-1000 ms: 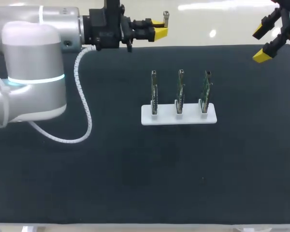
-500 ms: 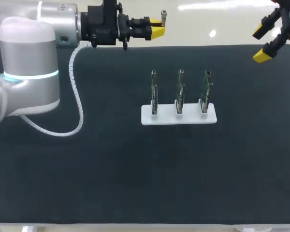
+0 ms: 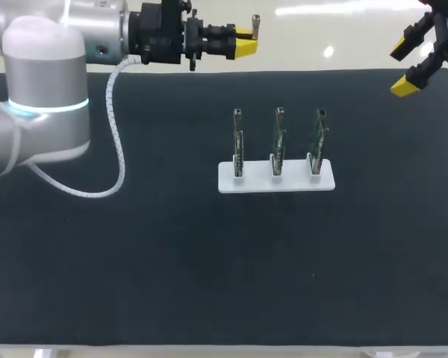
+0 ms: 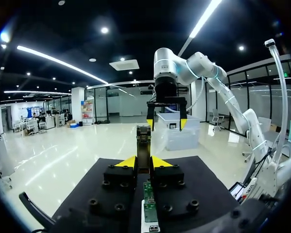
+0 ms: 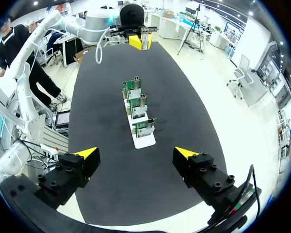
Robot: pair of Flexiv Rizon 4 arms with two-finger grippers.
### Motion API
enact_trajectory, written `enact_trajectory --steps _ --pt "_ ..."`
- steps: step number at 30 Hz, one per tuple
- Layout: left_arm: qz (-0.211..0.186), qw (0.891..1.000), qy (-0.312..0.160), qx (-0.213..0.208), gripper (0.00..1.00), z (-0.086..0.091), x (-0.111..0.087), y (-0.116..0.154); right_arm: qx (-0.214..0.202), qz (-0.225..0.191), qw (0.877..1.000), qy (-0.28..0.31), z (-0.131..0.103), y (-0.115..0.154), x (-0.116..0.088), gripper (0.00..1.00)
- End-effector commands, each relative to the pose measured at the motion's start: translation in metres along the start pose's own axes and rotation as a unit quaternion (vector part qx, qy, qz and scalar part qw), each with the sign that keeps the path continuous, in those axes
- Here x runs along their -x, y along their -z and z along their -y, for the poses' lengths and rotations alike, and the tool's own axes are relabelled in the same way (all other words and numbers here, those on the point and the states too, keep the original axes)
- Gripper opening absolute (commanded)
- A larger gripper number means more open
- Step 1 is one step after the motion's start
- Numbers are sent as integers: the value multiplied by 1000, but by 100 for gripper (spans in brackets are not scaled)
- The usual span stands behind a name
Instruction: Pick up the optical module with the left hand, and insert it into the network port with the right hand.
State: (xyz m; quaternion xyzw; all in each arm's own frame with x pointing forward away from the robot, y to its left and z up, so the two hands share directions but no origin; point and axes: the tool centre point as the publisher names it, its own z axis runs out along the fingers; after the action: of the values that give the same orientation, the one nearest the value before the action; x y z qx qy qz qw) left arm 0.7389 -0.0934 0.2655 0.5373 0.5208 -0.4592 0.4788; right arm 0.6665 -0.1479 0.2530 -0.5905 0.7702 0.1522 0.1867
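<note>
Slim optical module point(image 3: 254, 27) held aloft, three network port boards point(image 3: 278, 142) standing upright.

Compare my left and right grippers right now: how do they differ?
The left gripper is shut on the optical module; the right gripper is open and empty. The left gripper points level along the far edge of the table; the right gripper, by the far right corner, angles down over the table. Both have yellow tips and hang clear of the white stand with its three boards.

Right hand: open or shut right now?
Open: the right hand has its yellow fingertips wide apart, nothing between them.
</note>
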Motion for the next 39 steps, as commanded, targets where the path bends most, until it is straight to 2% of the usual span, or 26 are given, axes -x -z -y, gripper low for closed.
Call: enact_trajectory --steps 1,24,33,39 --pt "0 1000 2 -18 0 -4 -1 -4 0 1 1000 0 0 0 0 100" --pt "-1 1000 2 -21 0 -3 0 -8 2 -5 1000 -3 1 0 2 100" --pt "-1 1000 2 -21 0 -3 0 -8 19 -19 999 26 15 -9 49 100" --pt "-1 1000 2 -21 0 -3 0 -8 46 1 997 64 33 -17 88 100"
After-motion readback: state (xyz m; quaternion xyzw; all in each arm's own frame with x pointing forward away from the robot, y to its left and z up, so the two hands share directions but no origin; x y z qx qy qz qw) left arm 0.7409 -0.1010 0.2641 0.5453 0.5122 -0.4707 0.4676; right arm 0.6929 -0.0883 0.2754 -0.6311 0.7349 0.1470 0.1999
